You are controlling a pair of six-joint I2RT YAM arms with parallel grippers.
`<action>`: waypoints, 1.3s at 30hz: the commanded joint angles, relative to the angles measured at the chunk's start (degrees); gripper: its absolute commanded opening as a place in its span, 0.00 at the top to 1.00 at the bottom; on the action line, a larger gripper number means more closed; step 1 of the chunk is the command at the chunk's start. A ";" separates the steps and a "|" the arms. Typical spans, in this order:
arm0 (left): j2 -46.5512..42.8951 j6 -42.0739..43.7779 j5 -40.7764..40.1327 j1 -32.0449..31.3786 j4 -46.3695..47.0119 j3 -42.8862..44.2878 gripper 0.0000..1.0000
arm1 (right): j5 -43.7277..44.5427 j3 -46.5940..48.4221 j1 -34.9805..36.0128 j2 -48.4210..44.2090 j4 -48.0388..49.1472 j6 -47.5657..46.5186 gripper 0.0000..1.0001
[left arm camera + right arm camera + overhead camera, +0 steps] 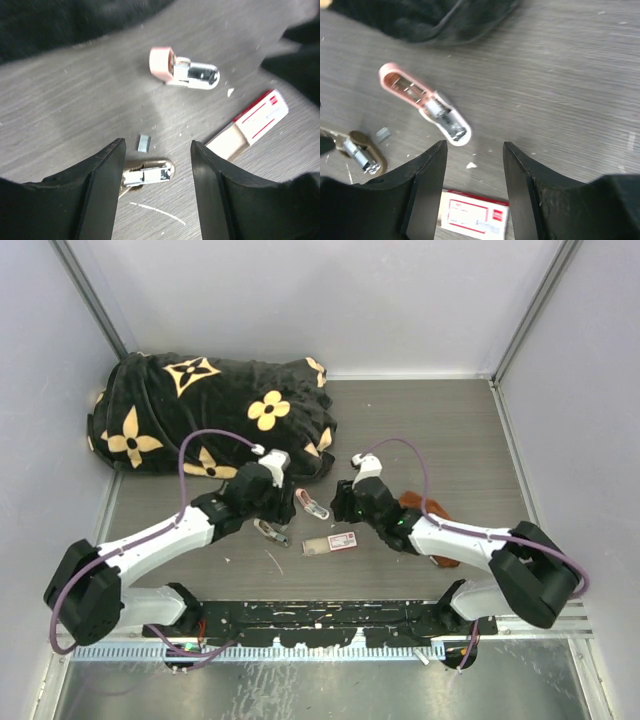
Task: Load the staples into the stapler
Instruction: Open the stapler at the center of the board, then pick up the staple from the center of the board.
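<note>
At three o'clock from the spread, empty left gripper the stapler is laid channel-up, presumably for loading; the right gripper is likewise spread, empty

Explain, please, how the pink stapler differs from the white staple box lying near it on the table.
The stapler is rounded, pink and white with shiny metal; the staple box is flat and rectangular, white with red print. The box's tray is slid partly out; the stapler shows its metal inner part. Both lie on the table, neither held.
</note>
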 commanded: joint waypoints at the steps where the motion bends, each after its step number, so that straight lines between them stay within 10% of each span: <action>1: 4.55 2.85 -4.64 -2.42 -4.59 3.98 0.45 | 0.42 -2.48 -4.25 -7.14 0.59 0.37 0.45; 39: 22.59 3.90 -2.53 -4.52 -8.75 10.59 0.69 | -2.49 -9.97 -9.79 -18.32 0.42 2.46 0.43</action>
